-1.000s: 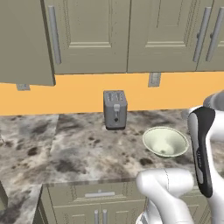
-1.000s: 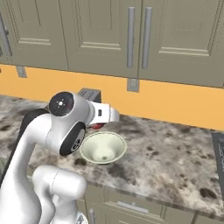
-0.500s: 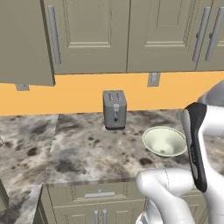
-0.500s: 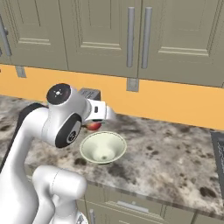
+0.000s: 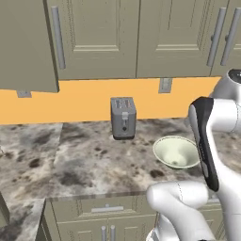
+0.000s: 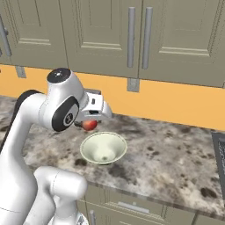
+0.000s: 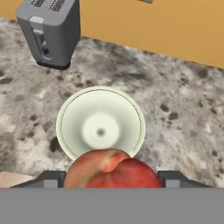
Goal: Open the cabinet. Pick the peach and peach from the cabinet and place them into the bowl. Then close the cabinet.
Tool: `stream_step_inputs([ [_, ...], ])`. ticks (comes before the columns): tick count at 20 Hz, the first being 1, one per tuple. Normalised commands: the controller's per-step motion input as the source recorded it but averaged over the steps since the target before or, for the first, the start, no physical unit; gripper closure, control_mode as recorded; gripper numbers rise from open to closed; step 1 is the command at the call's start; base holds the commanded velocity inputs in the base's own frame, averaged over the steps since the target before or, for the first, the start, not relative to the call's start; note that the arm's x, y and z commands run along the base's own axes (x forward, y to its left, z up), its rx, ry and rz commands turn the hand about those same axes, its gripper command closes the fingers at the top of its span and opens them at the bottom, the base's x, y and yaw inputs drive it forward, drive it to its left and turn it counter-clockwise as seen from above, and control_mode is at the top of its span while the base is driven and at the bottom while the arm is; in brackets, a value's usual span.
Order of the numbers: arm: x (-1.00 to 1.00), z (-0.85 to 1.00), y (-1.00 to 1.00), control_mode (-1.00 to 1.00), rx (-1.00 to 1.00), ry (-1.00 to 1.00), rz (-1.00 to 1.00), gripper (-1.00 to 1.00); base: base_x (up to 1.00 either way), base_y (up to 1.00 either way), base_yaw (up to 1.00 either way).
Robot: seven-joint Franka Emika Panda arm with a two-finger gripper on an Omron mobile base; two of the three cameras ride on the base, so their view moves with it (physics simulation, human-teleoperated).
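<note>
Tool: the tool (image 6: 89, 124) hangs above the near-left rim of the bowl, its fingers clamped on the reddish-pink peach.
Peach: the reddish-pink peach (image 7: 113, 169) sits between the finger tips, over the bowl's near edge in the hand view, not touching the bowl.
Bowl: the pale cream-green bowl (image 5: 176, 151) stands upright on the marbled worktop (image 5: 89, 160), with nothing in it, to the right of and nearer than the grey toaster.
Toaster: the grey toaster (image 5: 123, 117) stands against the orange back wall (image 5: 84, 99).
Cabinet: the olive-grey cabinet (image 6: 136, 35) hangs above, its two bar-handled doors flush in the right base view.
Far-left door: in the left base view a door (image 5: 26, 44) at the left edge stands forward of the others.
</note>
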Motion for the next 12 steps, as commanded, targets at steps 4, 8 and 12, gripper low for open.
stream_step_inputs([
  [4, 0.0, -0.77, 0.0, -1.0, 0.03, 0.0, 0.0, 1.0, 0.0, 0.0, 0.0],
  [8, 0.02, -0.86, 0.0, -1.0, 0.06, 0.0, 0.0, 1.0, 0.0, 0.0, 0.0],
  [12, 0.25, -0.73, 0.11, -1.0, 0.01, -0.01, 0.0, 1.0, 0.0, 0.0, 0.0],
])
